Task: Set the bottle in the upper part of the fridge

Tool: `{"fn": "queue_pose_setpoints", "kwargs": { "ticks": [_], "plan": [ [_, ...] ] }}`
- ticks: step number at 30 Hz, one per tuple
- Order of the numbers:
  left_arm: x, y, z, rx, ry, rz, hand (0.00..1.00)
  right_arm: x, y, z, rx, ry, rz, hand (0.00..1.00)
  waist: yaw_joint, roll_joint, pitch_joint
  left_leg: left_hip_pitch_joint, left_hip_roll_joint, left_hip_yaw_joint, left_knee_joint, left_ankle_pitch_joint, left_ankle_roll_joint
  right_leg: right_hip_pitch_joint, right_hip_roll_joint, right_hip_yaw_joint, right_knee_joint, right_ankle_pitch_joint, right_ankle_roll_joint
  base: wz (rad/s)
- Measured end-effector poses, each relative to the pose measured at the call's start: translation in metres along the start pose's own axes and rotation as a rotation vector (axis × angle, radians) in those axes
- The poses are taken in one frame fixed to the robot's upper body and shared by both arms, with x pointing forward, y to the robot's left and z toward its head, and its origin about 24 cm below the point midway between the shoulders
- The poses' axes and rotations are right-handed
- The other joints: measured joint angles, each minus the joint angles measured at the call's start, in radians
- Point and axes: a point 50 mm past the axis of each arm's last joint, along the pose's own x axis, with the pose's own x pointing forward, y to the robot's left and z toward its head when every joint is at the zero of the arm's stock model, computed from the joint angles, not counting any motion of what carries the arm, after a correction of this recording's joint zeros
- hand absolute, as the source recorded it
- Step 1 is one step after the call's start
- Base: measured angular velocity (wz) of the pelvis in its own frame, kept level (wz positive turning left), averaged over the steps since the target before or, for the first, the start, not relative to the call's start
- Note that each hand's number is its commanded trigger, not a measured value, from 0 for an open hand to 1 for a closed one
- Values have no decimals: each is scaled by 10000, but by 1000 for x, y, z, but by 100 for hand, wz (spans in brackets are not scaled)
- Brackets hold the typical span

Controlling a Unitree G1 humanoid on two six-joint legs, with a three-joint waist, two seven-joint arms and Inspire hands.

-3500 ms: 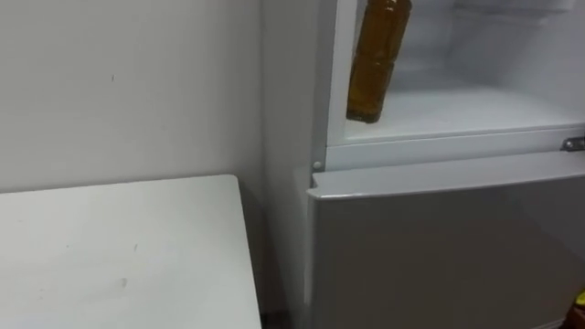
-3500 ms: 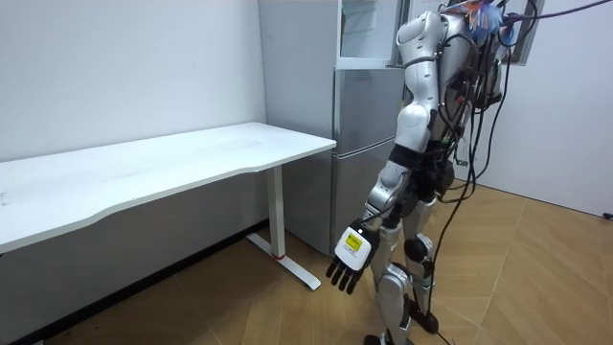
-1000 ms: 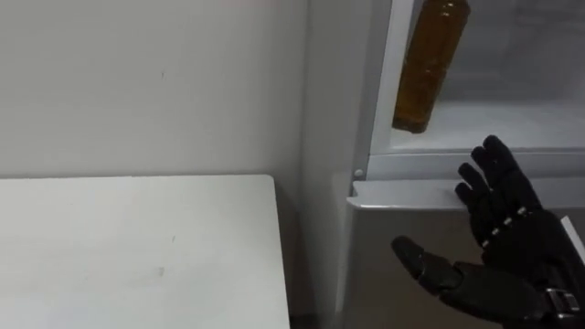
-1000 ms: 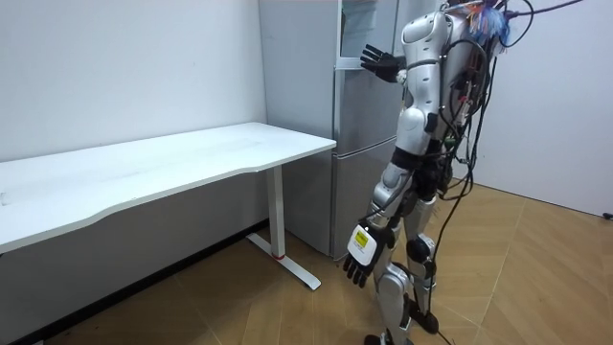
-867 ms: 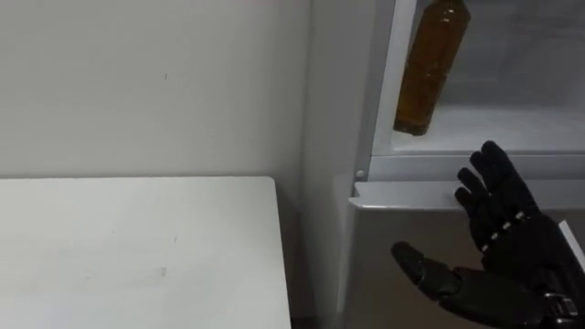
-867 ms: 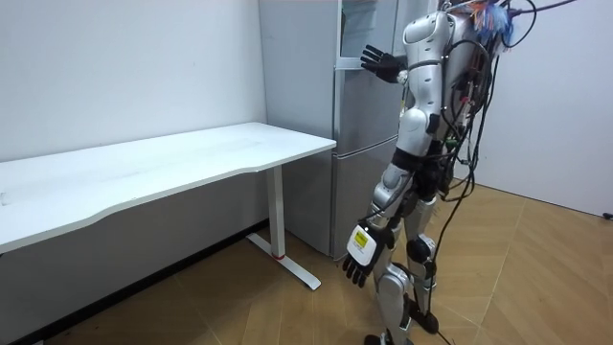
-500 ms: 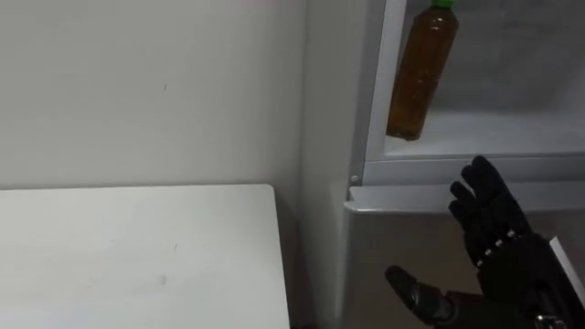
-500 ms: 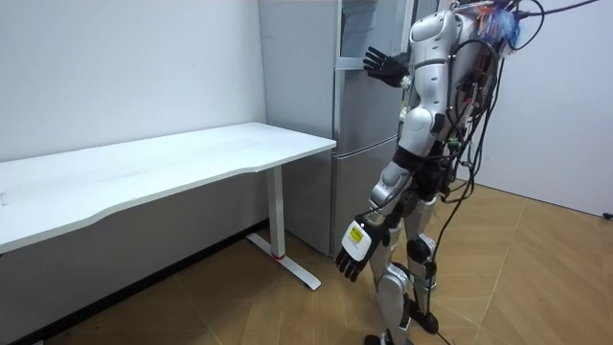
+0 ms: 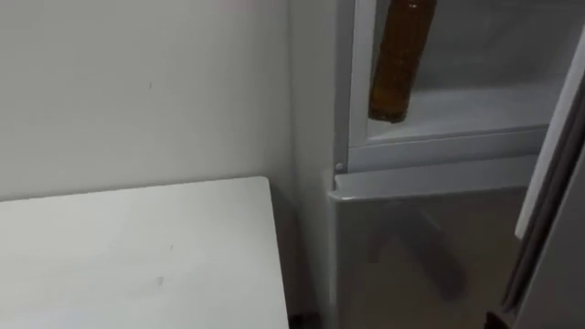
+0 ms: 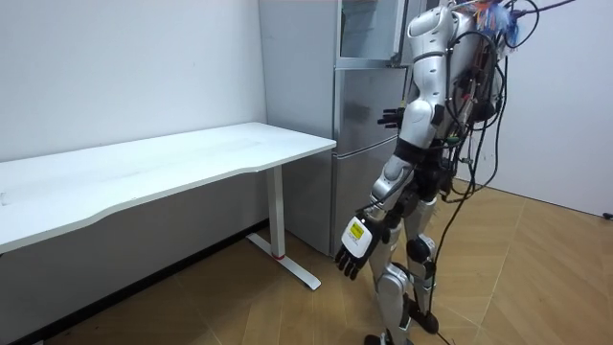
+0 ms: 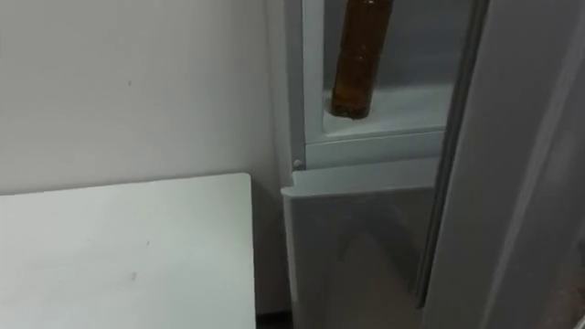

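Observation:
An amber bottle (image 9: 399, 64) (image 11: 359, 59) stands upright at the left front of the upper fridge compartment's white shelf (image 9: 475, 105), its top cut off by the picture's edge. No hand touches it. The upper fridge door (image 9: 553, 164) (image 11: 521, 164) covers the right part of the compartment, partly swung in. I stand facing the fridge (image 10: 364, 144). My right hand (image 10: 392, 118) is held out at waist height toward the fridge front, fingers straight. My left hand (image 10: 352, 251) hangs open beside my thigh.
A white table (image 9: 137, 256) (image 10: 172, 158) stands against the wall just left of the fridge. The grey lower fridge door (image 9: 420, 247) is shut. Wooden floor (image 10: 536, 278) lies open behind me.
My right hand has dropped from the upper compartment's sill to waist height. The upper door has swung in from the right across the compartment. The bottle stays put.

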Motion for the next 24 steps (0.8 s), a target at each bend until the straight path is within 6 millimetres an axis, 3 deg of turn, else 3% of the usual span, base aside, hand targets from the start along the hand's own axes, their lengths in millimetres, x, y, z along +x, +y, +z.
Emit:
{"fn": "queue_pose_setpoints", "kwargs": {
  "ticks": [5, 10, 15, 24],
  "plan": [
    [-3, 3, -9, -224, 179, 118, 0, 0, -30, 5, 359, -290, -2831, 0, -157, -286, 1, 18, -1, -1, 27, 1, -9, 171, 12, -37, -261, 7, 8, 2],
    [-3, 2, -11, -218, 204, 116, 0, -5, -45, 5, 617, -238, -4621, 0, -268, -380, -19, 26, -5, 10, 18, 1, -10, 186, 17, -15, -284, 8, 10, -2],
    [-3, 4, -10, -370, 152, 177, 0, -6, -68, 12, 1110, -456, -6620, 0, -372, -374, 16, 95, -37, 33, -6, 0, -10, 148, -18, 27, -112, -100, 43, -1],
    [-3, 12, -7, -753, -104, 462, 0, -4, -92, 62, 1921, -2943, -8819, 0, -462, -437, 10, 162, -31, 39, -161, 1, -16, 94, 1, 14, -75, -181, 24, 0]
  ]
}}
